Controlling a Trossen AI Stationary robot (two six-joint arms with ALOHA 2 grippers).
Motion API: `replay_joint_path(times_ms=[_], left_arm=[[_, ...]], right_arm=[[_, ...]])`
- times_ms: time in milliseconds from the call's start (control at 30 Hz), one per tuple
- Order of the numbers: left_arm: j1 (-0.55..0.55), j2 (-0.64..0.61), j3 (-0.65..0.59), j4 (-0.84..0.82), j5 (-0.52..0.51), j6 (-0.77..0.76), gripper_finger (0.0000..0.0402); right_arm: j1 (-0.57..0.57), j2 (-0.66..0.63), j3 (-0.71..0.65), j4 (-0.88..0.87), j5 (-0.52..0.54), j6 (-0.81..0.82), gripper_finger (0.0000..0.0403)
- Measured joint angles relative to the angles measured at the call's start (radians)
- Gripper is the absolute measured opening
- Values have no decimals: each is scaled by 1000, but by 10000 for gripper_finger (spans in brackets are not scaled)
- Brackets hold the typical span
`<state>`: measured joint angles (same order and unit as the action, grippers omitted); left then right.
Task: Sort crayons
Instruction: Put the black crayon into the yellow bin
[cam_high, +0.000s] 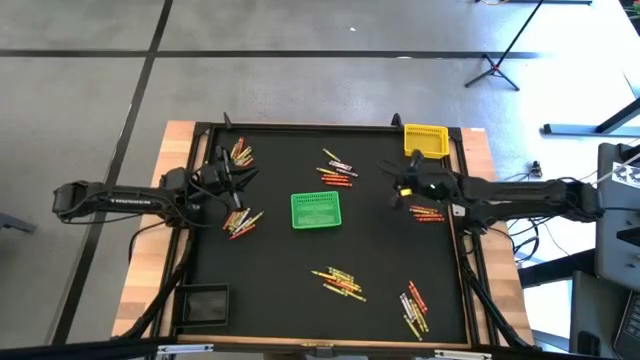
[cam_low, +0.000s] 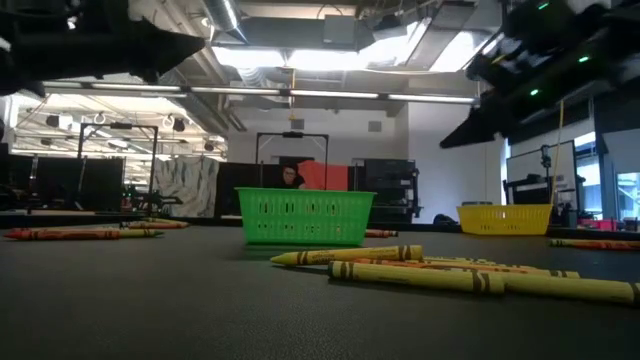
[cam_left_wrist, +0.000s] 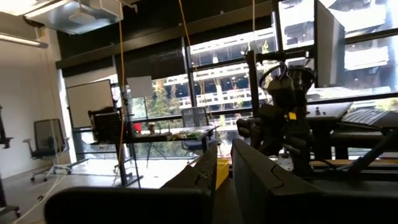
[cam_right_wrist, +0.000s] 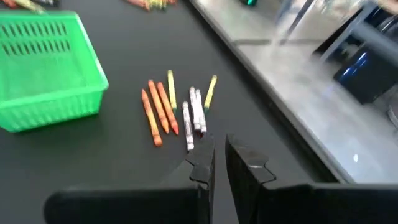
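Both grippers hang clear of the mat, jaws nearly closed with only a thin gap, holding nothing. The left gripper (cam_high: 238, 178) is left of the green basket (cam_high: 316, 210), the right gripper (cam_high: 398, 188) to its right. Crayons (cam_high: 338, 282) lie in scattered clusters around the basket; open mat surrounds it, and a yellow basket (cam_high: 425, 141) sits at the far edge

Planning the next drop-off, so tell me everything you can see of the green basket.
The green basket is a small rectangular bin that looks like plastic, with slotted mesh walls and a solid rim. It sits upright and open-topped near the middle of the black table mat, apparently empty. Nothing touches it: crayons lie apart from it in clusters, and both grippers are off to its sides.
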<state>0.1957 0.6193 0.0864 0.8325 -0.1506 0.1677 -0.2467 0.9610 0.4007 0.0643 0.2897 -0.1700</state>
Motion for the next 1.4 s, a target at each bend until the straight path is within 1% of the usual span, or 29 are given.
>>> replay_joint_path(times_ms=[100, 233, 300, 433, 533, 667, 867, 1000, 1233, 1300, 1400], left_arm=[[12, 62, 44, 1, 21, 16, 35], [22, 160, 102, 1, 39, 25, 35], [23, 215, 123, 1, 38, 22, 35], [26, 315, 160, -4, 36, 26, 35], [36, 369, 188, -2, 34, 26, 35], [43, 423, 206, -1, 34, 21, 35], [43, 441, 212, 2, 34, 47, 35], [43, 441, 212, 2, 36, 52, 35], [45, 441, 212, 3, 38, 53, 35], [49, 441, 212, 20, 38, 54, 35], [58, 440, 212, 43, 37, 75, 35]], right_arm=[[-68, 104, 35, 28, -70, -1, 39], [-131, 230, 59, 108, -156, 5, 46], [-152, 282, 67, 155, -192, 6, 58], [-183, 381, 91, 202, -264, 8, 94], [-188, 459, 111, 241, -283, 8, 116], [-188, 569, 146, 257, -283, 7, 126], [-188, 716, 213, 256, -283, -5, 126], [-188, 782, 260, 252, -283, -13, 127], [-188, 820, 285, 238, -278, -11, 126], [-188, 820, 287, 223, -277, -10, 118], [-188, 820, 287, 206, -280, -10, 93]])
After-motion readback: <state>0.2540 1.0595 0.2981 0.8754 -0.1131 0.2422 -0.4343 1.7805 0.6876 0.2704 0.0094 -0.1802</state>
